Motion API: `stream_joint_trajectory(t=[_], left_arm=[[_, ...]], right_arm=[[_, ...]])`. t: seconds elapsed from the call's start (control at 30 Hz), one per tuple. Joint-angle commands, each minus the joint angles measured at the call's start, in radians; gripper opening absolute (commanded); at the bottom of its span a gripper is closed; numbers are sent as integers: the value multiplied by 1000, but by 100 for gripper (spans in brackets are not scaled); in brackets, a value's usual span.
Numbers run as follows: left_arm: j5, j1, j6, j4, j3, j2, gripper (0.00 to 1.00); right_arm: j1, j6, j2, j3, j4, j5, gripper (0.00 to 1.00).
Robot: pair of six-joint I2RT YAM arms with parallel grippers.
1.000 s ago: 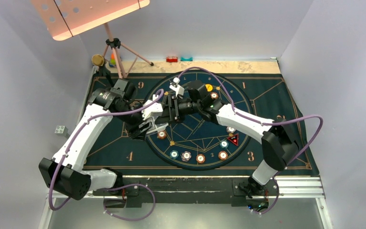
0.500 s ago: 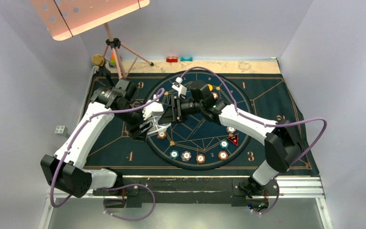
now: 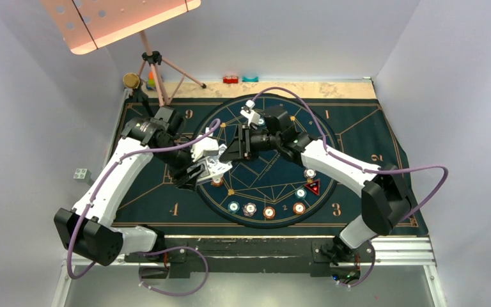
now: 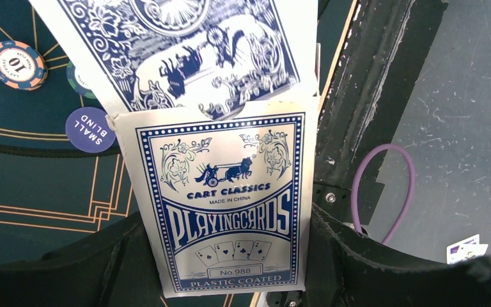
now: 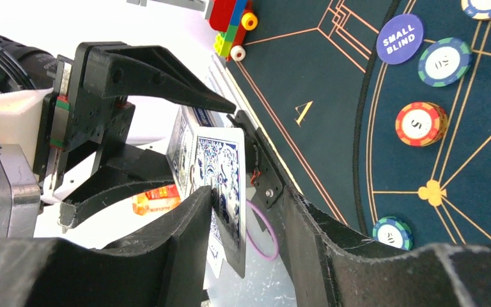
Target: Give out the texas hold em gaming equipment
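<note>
Top: we are meeting both arms above the mat (image 3: pixel 358 128), chips (image 3: pixel 268 212) lying below | Left wrist: left fingers (image 4: pixel 332 243) are clamping the card box (image 4: pixel 224 204) | Right wrist: right fingers (image 5: pixel 185 224) are open around a card (image 5: pixel 220 173), likely to draw it out; next, close and pull straight.

Left gripper (image 3: pixel 210 167) and right gripper (image 3: pixel 235 146) meeting over mat (image 3: pixel 160 192), tips close together. White box (image 3: pixel 214 165) clamped in left jaws. Right jaws just beyond it; grip unclear. Chip (image 3: pixel 217 181) just below left jaws. Chips (image 3: pixel 268 212) in an arc nearer, red marker (image 3: pixel 312 187) beside them, well apart from both jaws.
</note>
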State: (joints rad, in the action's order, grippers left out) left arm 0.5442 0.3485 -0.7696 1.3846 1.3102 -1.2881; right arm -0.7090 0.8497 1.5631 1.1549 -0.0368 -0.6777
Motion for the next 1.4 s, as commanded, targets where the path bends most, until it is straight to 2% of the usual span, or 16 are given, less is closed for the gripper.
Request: stream_joint_trajectory(t=[0.0, 0.43, 0.63, 0.87, 1.07, 1.17, 1.37], left_arm=[[66, 2, -3, 4, -7, 45, 0], [63, 2, 2, -9, -34, 58, 0], [60, 2, 4, -20, -50, 65, 0], [58, 3, 5, -23, -64, 72, 0], [48, 2, 4, -22, -89, 89, 0], [46, 2, 5, -13, -95, 99, 0], [52, 2, 9, 10, -87, 119, 0]], right_arm=[[18, -49, -42, 9, -49, 52, 46], [27, -93, -71, 40, -100, 86, 40], [32, -109, -96, 60, -135, 121, 33], [65, -115, -132, 71, -156, 142, 16], [116, -121, -140, 102, -174, 142, 7], [147, -115, -123, 118, -167, 138, 1], [171, -101, 24, 150, -102, 93, 0]])
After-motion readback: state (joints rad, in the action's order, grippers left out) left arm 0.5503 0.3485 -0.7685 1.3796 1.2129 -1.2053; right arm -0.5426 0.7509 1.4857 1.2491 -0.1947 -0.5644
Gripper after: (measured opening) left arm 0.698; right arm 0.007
